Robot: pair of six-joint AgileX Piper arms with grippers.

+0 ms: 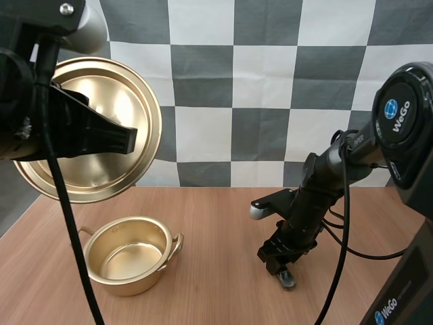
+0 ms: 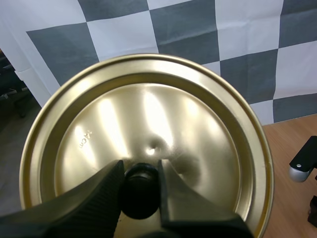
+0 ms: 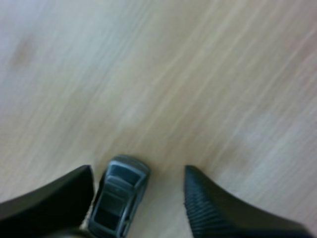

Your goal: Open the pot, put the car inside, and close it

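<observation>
The wooden surface carries the open gold pot at left and the small grey car well apart at right.

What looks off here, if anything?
Nothing damaged or spilled. Pot upright and open; left end effector holds the lid by its knob aloft. Only oddity: the car sits off-centre in the open right end effector, close to one finger.

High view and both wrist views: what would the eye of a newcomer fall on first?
The shiny golden lid strikes first, held high at the left by the left gripper, shut on its black knob. Below it the golden pot stands open and empty on the wooden table. At the right, the open right gripper straddles a small grey car.
</observation>
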